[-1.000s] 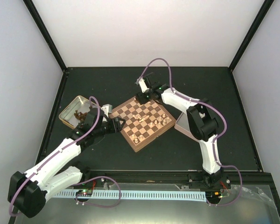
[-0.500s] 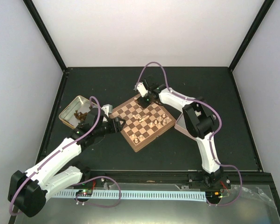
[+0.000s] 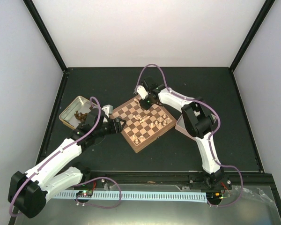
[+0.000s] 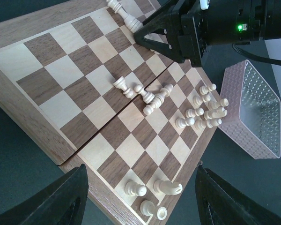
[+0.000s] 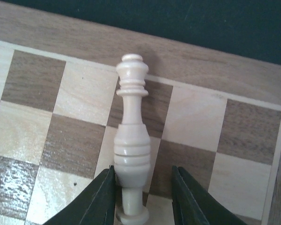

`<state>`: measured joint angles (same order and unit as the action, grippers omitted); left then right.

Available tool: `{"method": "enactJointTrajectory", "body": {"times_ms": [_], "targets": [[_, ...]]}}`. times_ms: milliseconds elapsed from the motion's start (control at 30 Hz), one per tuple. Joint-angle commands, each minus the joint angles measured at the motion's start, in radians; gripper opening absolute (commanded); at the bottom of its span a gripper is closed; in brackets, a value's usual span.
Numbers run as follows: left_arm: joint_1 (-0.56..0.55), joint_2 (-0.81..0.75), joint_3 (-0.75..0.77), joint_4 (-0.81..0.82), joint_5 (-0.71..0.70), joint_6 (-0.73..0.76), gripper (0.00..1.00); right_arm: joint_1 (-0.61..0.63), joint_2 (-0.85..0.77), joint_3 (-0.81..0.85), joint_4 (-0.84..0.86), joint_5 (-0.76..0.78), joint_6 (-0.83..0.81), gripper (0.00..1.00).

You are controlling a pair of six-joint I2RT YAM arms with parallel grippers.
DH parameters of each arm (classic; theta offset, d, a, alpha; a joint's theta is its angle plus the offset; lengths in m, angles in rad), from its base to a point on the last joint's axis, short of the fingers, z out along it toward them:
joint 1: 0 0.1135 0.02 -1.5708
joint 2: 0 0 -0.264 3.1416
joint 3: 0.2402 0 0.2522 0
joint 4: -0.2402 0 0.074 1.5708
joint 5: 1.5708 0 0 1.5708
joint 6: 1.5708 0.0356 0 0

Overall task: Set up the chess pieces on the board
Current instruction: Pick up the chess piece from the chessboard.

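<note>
The board lies at an angle in mid-table and also shows in the left wrist view. Cream chess pieces lie toppled at its middle, several stand near its right edge, and three sit at the near corner. My right gripper is at the board's far corner, open round a tall cream piece. The left finger touches the piece and the right one stands apart. My left gripper is wide open and empty above the board's near-left edge.
An open metal tin with dark brown pieces stands left of the board. A pink dotted tray sits against the board's right side, under the right arm. Black frame bars edge the table.
My right gripper has moved a little toward the near side and settled over the board's far corner. The left arm has not moved.
</note>
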<state>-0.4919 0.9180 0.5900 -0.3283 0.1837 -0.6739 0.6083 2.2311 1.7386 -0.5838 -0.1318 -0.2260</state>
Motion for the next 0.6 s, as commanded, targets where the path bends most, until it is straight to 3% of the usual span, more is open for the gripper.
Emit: {"method": "enactJointTrajectory", "body": {"times_ms": [0, 233, 567], "targets": [[0.006, 0.002, 0.020, -0.002, 0.006, -0.004, 0.64, 0.001, 0.053, 0.034, 0.011, 0.033, 0.035, 0.34], [0.006, -0.002, 0.019, -0.001, 0.006, -0.008, 0.64, 0.004, 0.042, -0.012, 0.058, 0.046, 0.041, 0.10], [0.007, -0.038, 0.034, 0.071, 0.013, -0.055, 0.69, 0.005, -0.262, -0.228, 0.325, -0.030, 0.115, 0.04]]}}
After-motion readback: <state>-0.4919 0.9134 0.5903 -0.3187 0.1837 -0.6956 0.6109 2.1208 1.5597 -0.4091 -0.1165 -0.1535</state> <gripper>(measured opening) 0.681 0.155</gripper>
